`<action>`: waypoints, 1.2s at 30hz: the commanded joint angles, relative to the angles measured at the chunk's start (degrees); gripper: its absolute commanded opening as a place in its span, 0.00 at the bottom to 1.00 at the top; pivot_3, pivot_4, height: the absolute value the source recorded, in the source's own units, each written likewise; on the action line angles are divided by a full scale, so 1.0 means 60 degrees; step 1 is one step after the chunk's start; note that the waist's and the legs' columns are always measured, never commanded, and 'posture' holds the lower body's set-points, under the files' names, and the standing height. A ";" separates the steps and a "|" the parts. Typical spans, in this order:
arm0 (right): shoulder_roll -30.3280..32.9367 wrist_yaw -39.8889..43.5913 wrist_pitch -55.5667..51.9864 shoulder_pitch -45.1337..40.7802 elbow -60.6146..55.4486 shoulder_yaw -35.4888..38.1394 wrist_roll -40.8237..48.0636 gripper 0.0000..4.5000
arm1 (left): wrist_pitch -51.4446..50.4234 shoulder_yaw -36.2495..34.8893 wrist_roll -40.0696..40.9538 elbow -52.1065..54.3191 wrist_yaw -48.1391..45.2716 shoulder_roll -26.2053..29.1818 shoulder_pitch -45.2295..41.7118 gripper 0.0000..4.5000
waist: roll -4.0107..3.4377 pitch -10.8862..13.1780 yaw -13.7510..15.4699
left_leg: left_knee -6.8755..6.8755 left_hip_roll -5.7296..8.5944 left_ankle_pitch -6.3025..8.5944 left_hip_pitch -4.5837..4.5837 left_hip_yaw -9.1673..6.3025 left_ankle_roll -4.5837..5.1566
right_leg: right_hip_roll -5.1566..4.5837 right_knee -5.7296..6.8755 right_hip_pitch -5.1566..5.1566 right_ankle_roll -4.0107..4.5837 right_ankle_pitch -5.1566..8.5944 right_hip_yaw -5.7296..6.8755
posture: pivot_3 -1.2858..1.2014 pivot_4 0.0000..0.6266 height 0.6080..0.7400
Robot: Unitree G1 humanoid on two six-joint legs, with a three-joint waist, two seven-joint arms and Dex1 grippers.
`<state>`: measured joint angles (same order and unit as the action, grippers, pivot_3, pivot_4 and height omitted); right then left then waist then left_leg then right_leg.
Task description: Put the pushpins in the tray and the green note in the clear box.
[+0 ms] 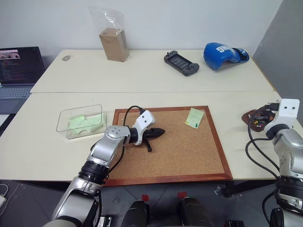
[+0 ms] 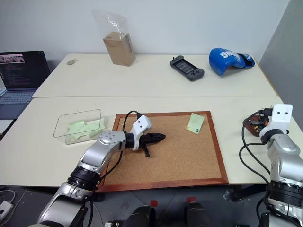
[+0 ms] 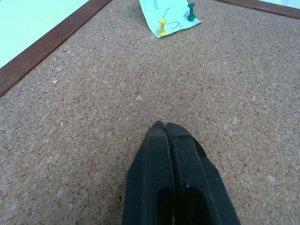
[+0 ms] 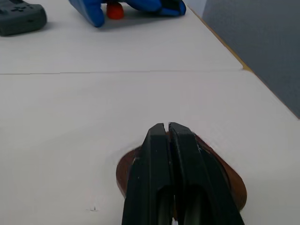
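I see a cream tabletop (image 1: 156, 78) against a white wall. My left gripper (image 1: 160, 132), jaws pressed together and empty, lies over the brown-framed cork board (image 1: 189, 151); ahead of it sits the pale green square paper note (image 1: 194, 117). My left wrist view best reveals the yellow and green pushpins (image 3: 162, 26) in it. My right gripper (image 4: 168, 129), jaws likewise together, hangs above the small dark reddish-brown tray (image 4: 234, 185). The clear plastic box (image 1: 80, 121) sits to the left of the left jaws.

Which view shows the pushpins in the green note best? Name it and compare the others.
The left wrist view: the yellow and green pushpins stand clearly in the green note. The eye views show the note on the cork board, its pins small spots at best.
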<state>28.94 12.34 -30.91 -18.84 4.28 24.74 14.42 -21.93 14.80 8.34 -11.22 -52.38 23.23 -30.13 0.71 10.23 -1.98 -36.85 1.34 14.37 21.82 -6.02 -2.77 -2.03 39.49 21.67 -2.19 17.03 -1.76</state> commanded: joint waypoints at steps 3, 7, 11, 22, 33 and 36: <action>0.0092 0.0131 -0.0232 -0.0481 0.0481 0.0441 0.0603 0.01 | -0.0097 0.0169 -0.0166 -0.0274 -0.0088 -0.0084 -0.0095 0.00 | 0.0000 0.0000 0.0001 | 0.0001 -0.0002 0.0002 0.0000 0.0023 0.0003 | -0.0001 -0.0005 0.0003 -0.0003 -0.0001 -0.0027 | 0.52 0.24 1.00; 0.0158 0.0190 -0.0074 -0.0704 0.1039 0.0451 0.0712 0.06 | -0.0113 0.0152 -0.0188 -0.0221 -0.0108 -0.0056 -0.0074 0.00 | 0.0000 0.0000 0.0017 | -0.0001 -0.0004 0.0003 0.0000 0.0032 0.0006 | -0.0002 -0.0011 0.0004 -0.0010 -0.0006 -0.0044 | 0.52 0.24 1.00; 0.0266 0.0298 0.0137 -0.0954 0.1516 0.0373 0.0674 0.27 | -0.0116 0.0136 -0.0199 -0.0165 -0.0117 -0.0011 -0.0002 0.00 | 0.0000 0.0000 0.0016 | 0.0000 -0.0005 0.0005 0.0002 0.0035 0.0008 | -0.0002 -0.0016 0.0005 -0.0011 -0.0006 -0.0052 | 0.52 0.24 1.00; 0.0581 0.0303 0.0907 -0.1139 0.2113 0.0070 0.0214 0.63 | -0.0100 0.0160 -0.0249 -0.0151 -0.0062 -0.0007 0.0015 0.00 | 0.0000 0.0000 0.0016 | 0.0001 -0.0005 0.0006 0.0001 0.0046 0.0011 | -0.0002 -0.0019 0.0007 -0.0013 -0.0007 -0.0055 | 0.52 0.24 1.00; 0.0946 0.0427 0.1950 -0.0940 0.2810 -0.0700 -0.0677 0.63 | -0.0065 0.0219 -0.0284 -0.0189 -0.0101 -0.0051 -0.0040 0.00 | 0.0001 0.0000 0.0016 | 0.0001 -0.0005 0.0007 0.0001 0.0055 0.0012 | -0.0002 -0.0029 0.0006 -0.0019 -0.0010 -0.0060 | 0.52 0.24 1.00; 0.0911 0.0440 0.2047 -0.1016 0.3101 -0.0730 -0.0702 0.63 | -0.0070 0.0230 -0.0289 -0.0168 -0.0124 -0.0047 -0.0031 0.00 | 0.0000 0.0000 0.0016 | 0.0001 -0.0005 0.0007 0.0001 0.0056 0.0012 | -0.0002 -0.0032 0.0006 -0.0020 -0.0011 -0.0061 | 0.52 0.24 1.00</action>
<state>33.35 14.89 -20.34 -24.09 22.88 19.99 10.25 -21.88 14.79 8.07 -11.82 -53.08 22.81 -30.70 0.71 10.23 -1.88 -36.84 1.31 14.41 21.83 -5.68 -2.70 -2.04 39.30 21.71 -2.32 16.96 -2.13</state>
